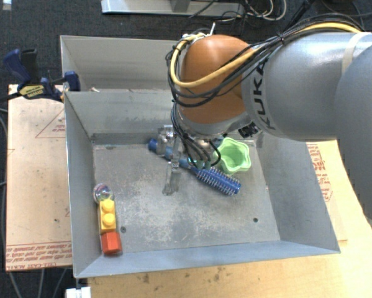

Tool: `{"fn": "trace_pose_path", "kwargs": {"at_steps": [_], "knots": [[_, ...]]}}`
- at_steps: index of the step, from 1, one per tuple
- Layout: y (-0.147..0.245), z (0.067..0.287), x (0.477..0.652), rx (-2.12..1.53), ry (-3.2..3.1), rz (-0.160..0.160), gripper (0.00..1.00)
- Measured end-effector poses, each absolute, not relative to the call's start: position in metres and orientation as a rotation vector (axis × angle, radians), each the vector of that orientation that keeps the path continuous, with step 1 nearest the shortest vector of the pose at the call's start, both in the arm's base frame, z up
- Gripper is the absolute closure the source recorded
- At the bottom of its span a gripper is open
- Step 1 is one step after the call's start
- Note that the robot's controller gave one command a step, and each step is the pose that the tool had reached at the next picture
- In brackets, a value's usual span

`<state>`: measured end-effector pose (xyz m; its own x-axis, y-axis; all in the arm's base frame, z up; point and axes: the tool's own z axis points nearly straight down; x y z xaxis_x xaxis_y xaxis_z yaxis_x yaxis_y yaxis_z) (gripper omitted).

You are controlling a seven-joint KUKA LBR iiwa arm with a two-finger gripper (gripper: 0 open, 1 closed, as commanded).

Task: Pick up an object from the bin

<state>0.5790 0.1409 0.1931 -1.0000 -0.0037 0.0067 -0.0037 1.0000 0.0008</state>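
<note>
1. At about 8 o'clock from the middle of the grey bin (192, 225), close to its left wall, we see three small pieces in a row. A clear round bead (100, 193) lies farthest from us. A yellow block (107, 213) sits at its 6 o'clock, and an orange block (111, 242) at 6 o'clock of that. Each seems to touch the next.
2. Near the bin's middle, slightly toward 12 o'clock, the end effector (173, 172) is down inside the bin, just beside the floor. We cannot tell whether it is open or closed, and we cannot see anything gripped in it.
3. The thing it is over is a blue brush (218, 180), which lies flat on the floor. Its handle end points to 10 o'clock and passes under the end effector. Its bristled head points to 4 o'clock and lies clear of the end effector.
4. A green cup (235, 156) with a wavy rim stands at 1 o'clock of the brush head, just beside it, toward the bin's right wall.
5. Above all this the orange cover (210, 73) on the wrist hides the back part of the bin. The silver arm (316, 85) comes in from 3 o'clock.
</note>
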Motion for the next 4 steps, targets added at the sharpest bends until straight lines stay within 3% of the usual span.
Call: {"fn": "trace_pose_path", "kwargs": {"at_steps": [1,2,3,4], "knots": [[0.053,0.153,0.646,0.178,-3.139,0.005,0.00],[0.065,0.069,0.653,-0.204,-3.132,-0.002,0.00],[0.065,0.071,0.654,-0.208,-3.136,-0.003,1.00],[0.107,0.225,0.598,-0.226,-3.140,-0.006,1.00]]}}
